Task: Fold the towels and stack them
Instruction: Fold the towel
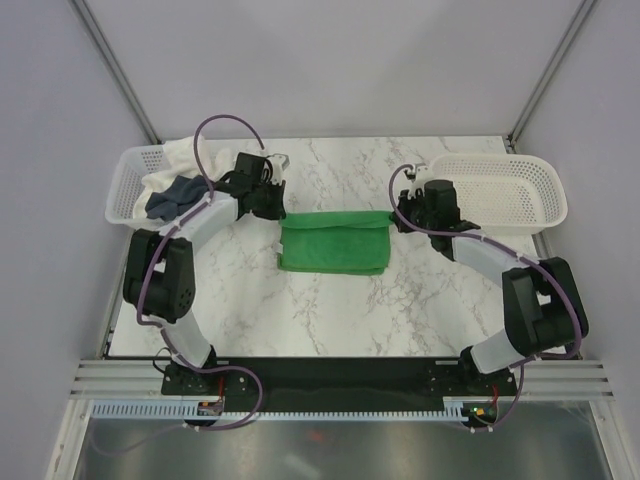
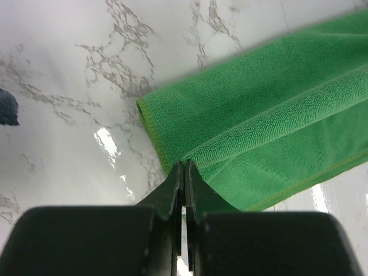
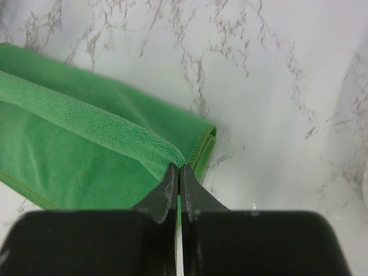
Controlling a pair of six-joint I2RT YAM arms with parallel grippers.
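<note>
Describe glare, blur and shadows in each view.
Top external: even, soft light, no harsh shadows. Left wrist: bright glare patches on the marble table, green towel sharp, left end effector dark. Right wrist: little glare, right end effector dark and blurred.

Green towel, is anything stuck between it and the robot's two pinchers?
No, nothing visible. The left gripper and the right gripper each pinch a raised fold of the green towel, one at each end, with no other thing between.
</note>
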